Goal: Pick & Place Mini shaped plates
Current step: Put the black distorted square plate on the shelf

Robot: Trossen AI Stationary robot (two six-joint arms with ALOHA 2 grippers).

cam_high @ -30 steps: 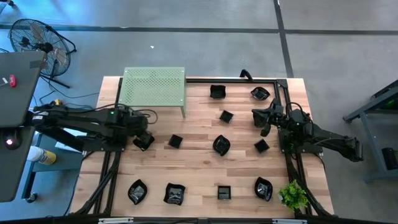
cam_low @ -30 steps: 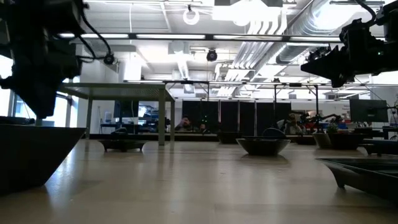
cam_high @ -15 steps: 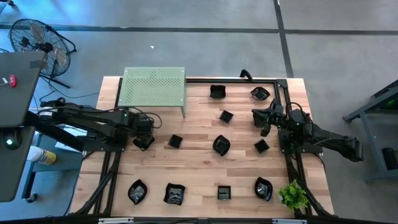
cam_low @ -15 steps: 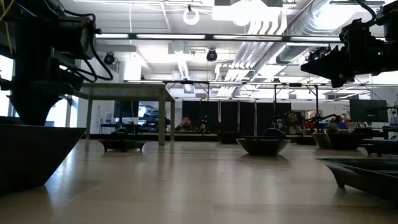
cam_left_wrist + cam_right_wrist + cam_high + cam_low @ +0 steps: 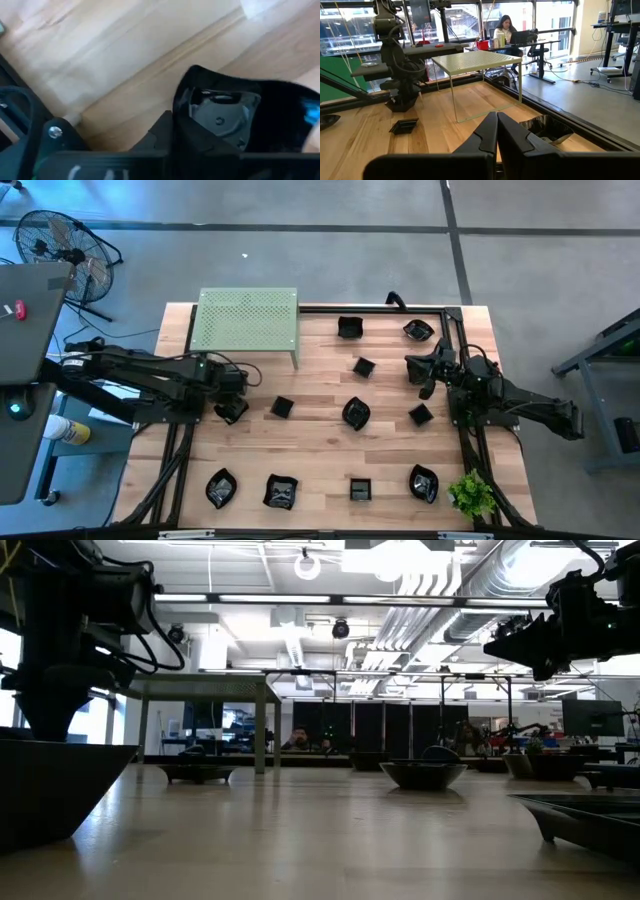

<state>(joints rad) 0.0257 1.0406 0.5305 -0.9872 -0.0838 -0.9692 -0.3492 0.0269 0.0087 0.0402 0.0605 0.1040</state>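
- The left gripper is sitting low over a mini shaped plate at the table's left side, one finger inside the dish; its fingers are almost shut.
- The right gripper is hovering at the right, fingers pressed together, holding nothing.

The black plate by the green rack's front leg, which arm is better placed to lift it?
The left. Its gripper is already down on that plate, a finger inside the rim. The right gripper hovers shut across the table, near other plates.
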